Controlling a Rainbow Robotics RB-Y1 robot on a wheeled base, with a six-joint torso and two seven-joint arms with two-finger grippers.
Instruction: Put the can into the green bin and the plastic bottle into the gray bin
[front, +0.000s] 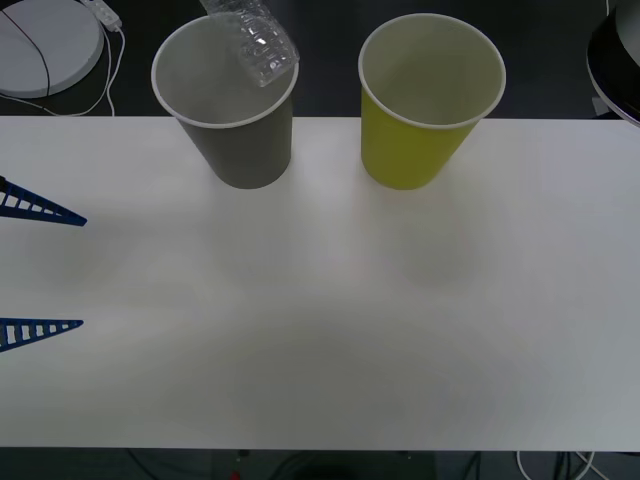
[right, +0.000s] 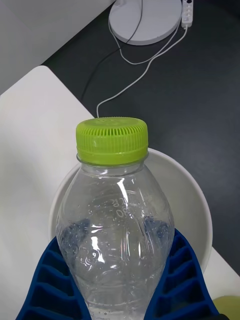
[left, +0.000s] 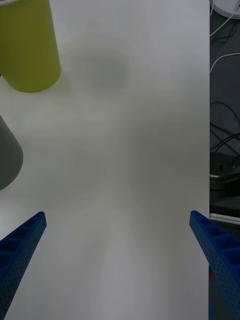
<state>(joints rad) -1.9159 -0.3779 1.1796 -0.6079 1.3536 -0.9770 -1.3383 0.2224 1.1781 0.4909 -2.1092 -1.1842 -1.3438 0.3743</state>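
My right gripper (right: 116, 282) is shut on the plastic bottle (right: 117, 225), a clear crinkled one with a lime cap (right: 112, 140). It holds the bottle tilted over the mouth of the gray bin (right: 196, 200). From the front, the bottle's ribbed lower body (front: 258, 42) hangs over the gray bin (front: 240, 150) at the back left of the table. The green bin (front: 415, 150) stands upright to its right. My left gripper (front: 83, 272) rests open at the table's left edge, nothing between its fingers (left: 25, 240). The can is out of view.
The white table (front: 320, 330) stretches bare in front of both bins. Beyond its far edge a white round base (front: 45, 40) with cables lies on the dark floor. Part of my right arm shows at the back right.
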